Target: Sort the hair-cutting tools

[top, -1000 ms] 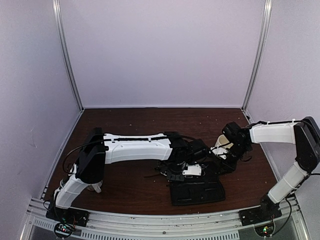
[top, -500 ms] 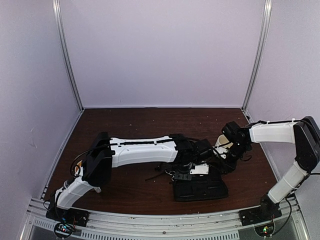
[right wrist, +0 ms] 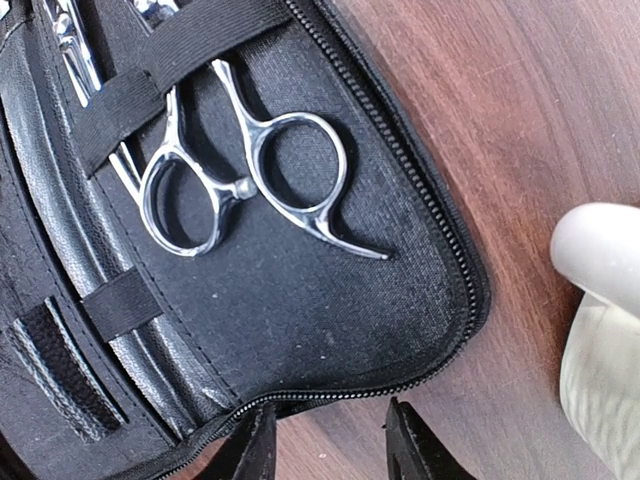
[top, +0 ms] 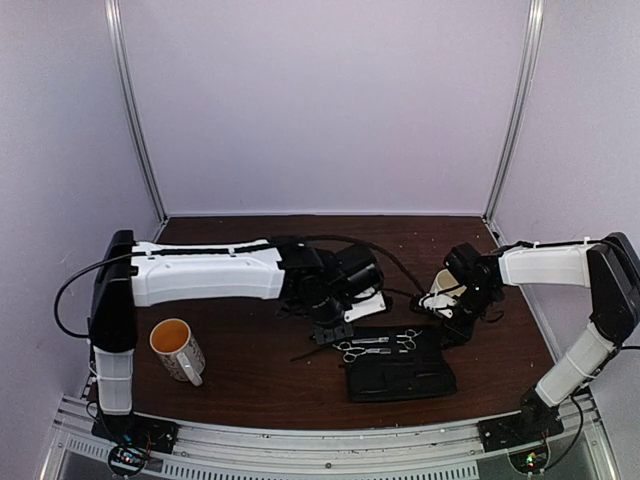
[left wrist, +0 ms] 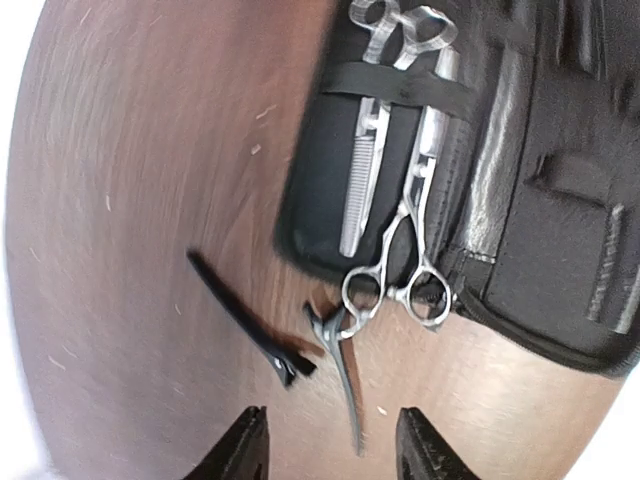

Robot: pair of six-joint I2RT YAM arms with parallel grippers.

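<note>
Two silver scissors (left wrist: 400, 215) lie side by side under an elastic strap on the open black case (left wrist: 560, 200), head to tail, also seen as scissors (top: 378, 346) from above. One pair's ring handles (right wrist: 240, 180) show in the right wrist view. A black clip (left wrist: 240, 320) and a grey clip (left wrist: 342, 365) lie on the wood beside the case. My left gripper (left wrist: 335, 450) hovers open over the clips, holding nothing. My right gripper (right wrist: 335, 440) is open at the case's zip edge (right wrist: 330, 395).
A white mug with an orange inside (top: 175, 347) stands at the front left. Another white mug (top: 440, 290) stands right beside my right gripper and shows as a mug (right wrist: 600, 320) at that wrist view's edge. Purple walls close the table on three sides.
My left arm has pulled back from the case toward the left and its gripper has opened. The scissors now lie uncovered on the case. The right arm has stayed still.
</note>
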